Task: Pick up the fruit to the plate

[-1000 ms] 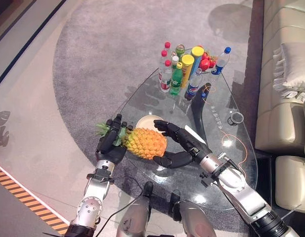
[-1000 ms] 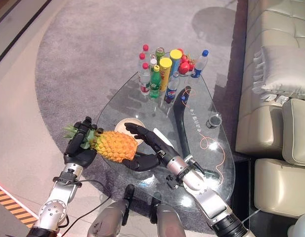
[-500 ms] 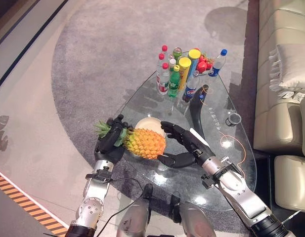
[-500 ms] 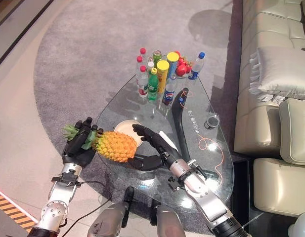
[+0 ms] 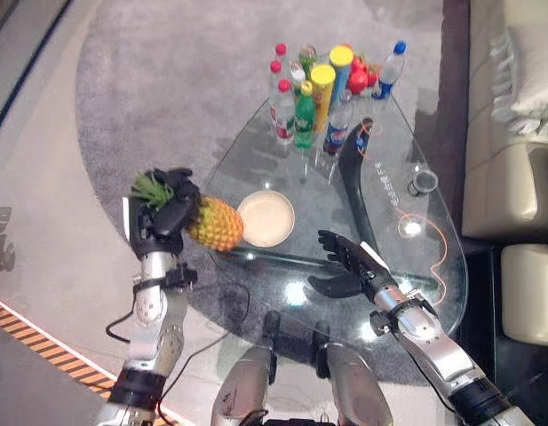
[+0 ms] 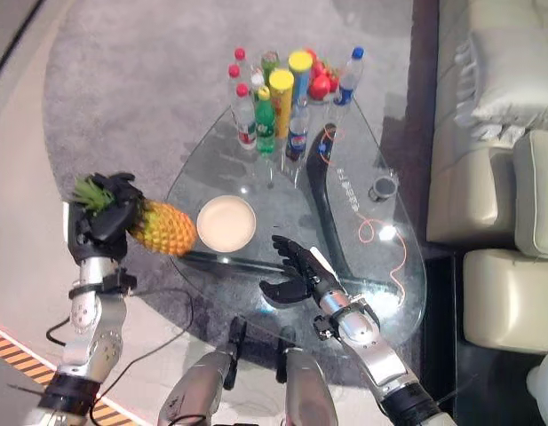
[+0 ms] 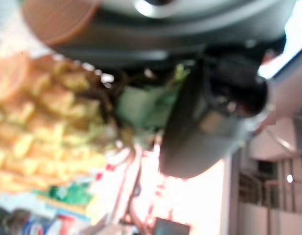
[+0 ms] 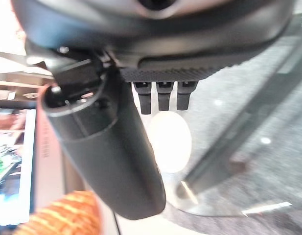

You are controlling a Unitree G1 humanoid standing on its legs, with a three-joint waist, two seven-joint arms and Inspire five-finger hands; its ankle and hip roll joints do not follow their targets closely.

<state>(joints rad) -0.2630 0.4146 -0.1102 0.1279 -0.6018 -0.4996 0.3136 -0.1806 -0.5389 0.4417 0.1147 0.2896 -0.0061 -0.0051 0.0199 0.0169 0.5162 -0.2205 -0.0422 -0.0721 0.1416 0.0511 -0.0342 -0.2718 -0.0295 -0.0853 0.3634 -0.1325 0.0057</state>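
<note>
Our right hand [image 5: 342, 267] having released, fingers straight above glass bench [image 5: 407, 266], left hand [image 5: 167, 211] gripping pineapple [image 5: 215, 224] beside plate [image 5: 266, 218], grey rug [image 5: 167, 98] underneath.

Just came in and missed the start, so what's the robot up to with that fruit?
The left hand grips a pineapple by its leafy end, holding it sideways at the glass table's edge, right beside an empty plate. The right hand hovers open over the table, holding nothing. Bottles stand at the far end. The pineapple isn't on the plate yet.
</note>
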